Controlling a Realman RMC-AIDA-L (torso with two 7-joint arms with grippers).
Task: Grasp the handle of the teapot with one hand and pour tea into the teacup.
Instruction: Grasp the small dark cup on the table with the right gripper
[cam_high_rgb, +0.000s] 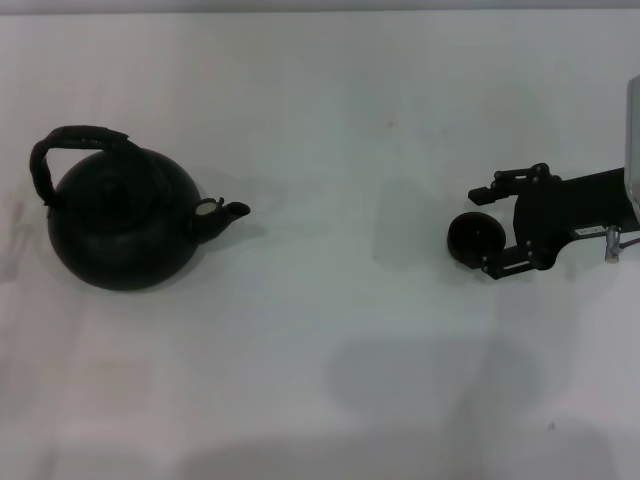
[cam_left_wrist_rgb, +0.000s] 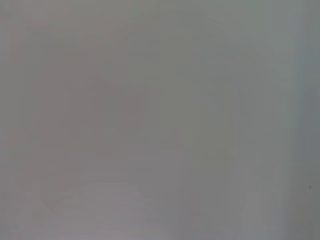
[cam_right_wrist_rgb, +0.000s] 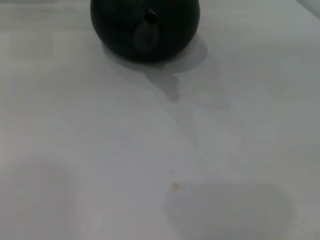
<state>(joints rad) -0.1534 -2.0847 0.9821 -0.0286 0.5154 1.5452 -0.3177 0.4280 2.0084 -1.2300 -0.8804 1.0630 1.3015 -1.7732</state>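
Teapot (cam_high_rgb: 115, 222): large, round, black-brown, standing upright at the left of the white table (cam_high_rgb: 330, 100). Short spout (cam_high_rgb: 232, 212) points right, toward the teacup, so the pot's long axis runs left to right. Handle (cam_high_rgb: 75, 140): dark arched hoop with ribbed wrapped top, rising over the lid and leaning to the far left. Teacup (cam_high_rgb: 473, 238): small, dark brown, handleless, at the right of the table, well apart from the teapot. Right gripper (cam_high_rgb: 492, 232): black, reaching in from the right edge, jaws spread wide with one finger on the far side of the teacup and one on the near side; whether they touch it cannot be told. Left gripper: out of sight.
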